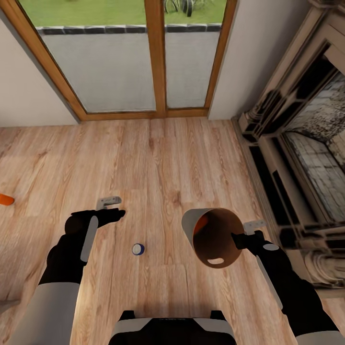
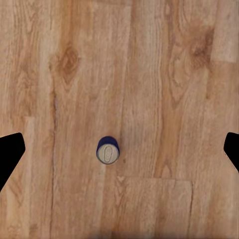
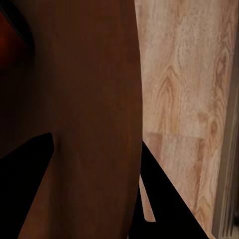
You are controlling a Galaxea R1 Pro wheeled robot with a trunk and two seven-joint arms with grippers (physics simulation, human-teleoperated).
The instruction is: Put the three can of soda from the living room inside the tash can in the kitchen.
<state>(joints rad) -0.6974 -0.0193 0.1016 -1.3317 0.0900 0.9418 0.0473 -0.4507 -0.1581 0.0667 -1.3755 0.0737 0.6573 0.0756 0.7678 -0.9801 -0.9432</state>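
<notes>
Small dark blue soda can stands upright on wood-plank floor, lower centre of head view, left gripper hovering over it, fingers spread wide and empty; lower straight, while right gripper pinches tilted grey bin's rim.

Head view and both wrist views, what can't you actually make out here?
- Orange can inside the bin: head view, mostly hidden by the bin's rim.
- Orange object on the floor: head view, cut off by the picture's edge, so its kind is unclear.
- Blue can: left wrist view from above, its label is not visible.
- Right claw: one fingertip is hidden by the bin wall.
</notes>
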